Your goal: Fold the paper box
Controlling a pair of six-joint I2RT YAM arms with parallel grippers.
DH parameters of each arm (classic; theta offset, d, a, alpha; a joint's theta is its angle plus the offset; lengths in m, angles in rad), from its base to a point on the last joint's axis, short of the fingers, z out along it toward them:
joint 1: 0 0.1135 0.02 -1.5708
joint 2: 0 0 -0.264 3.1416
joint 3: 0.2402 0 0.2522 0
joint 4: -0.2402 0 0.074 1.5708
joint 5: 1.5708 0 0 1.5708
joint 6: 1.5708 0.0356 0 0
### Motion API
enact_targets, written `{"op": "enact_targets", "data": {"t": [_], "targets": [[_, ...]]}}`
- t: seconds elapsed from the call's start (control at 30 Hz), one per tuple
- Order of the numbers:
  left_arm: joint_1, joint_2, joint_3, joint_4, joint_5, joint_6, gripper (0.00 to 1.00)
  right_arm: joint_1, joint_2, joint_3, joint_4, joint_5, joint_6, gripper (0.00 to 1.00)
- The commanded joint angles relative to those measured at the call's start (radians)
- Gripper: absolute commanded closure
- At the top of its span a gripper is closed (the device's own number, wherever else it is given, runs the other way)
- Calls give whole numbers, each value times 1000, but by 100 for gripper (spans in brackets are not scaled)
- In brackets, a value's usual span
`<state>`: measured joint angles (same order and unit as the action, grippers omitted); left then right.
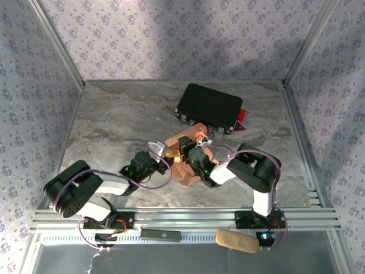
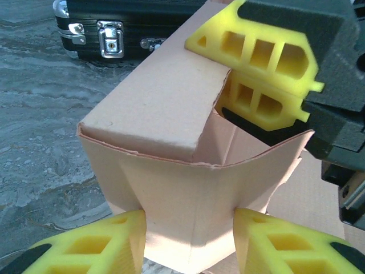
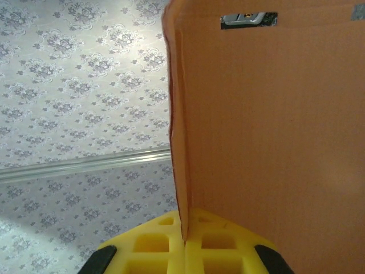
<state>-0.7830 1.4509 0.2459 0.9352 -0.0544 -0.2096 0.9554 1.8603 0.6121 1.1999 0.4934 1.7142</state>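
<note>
The salmon-orange paper box (image 1: 183, 170) lies half-formed at the table's middle, between the two arms. In the left wrist view its walls stand up and one flap (image 2: 154, 108) is folded over the top. My left gripper (image 2: 191, 240) holds its yellow fingers (image 2: 114, 242) part open on both sides of the box's near end. My right gripper (image 2: 259, 71) reaches in from the right and is shut on a wall of the box. In the right wrist view that panel (image 3: 268, 142) stands upright, its edge pinched between the closed right gripper (image 3: 184, 242). From above, the left gripper (image 1: 170, 160) and the right gripper (image 1: 189, 149) meet at the box.
A black hard case (image 1: 210, 107) with metal latches (image 2: 111, 40) lies just behind the box, a red tab (image 1: 242, 116) at its right end. A tan roll (image 1: 236, 241) and a black bar (image 1: 161, 234) rest on the near rail. Patterned walls enclose the table.
</note>
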Motion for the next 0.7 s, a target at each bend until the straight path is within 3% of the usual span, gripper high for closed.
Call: {"op": "enact_targets", "data": {"t": [0.0, 0.37, 0.67], "targets": [[-27, 31, 15, 93, -101, -12, 53, 10, -23, 15, 3, 9, 28, 100], [-81, 136, 14, 193, -282, -45, 52, 7, -26, 8, 3, 10, 37, 100], [-83, 209, 55, 231, -247, -34, 69, 6, -33, 6, -14, 2, 45, 100]]}}
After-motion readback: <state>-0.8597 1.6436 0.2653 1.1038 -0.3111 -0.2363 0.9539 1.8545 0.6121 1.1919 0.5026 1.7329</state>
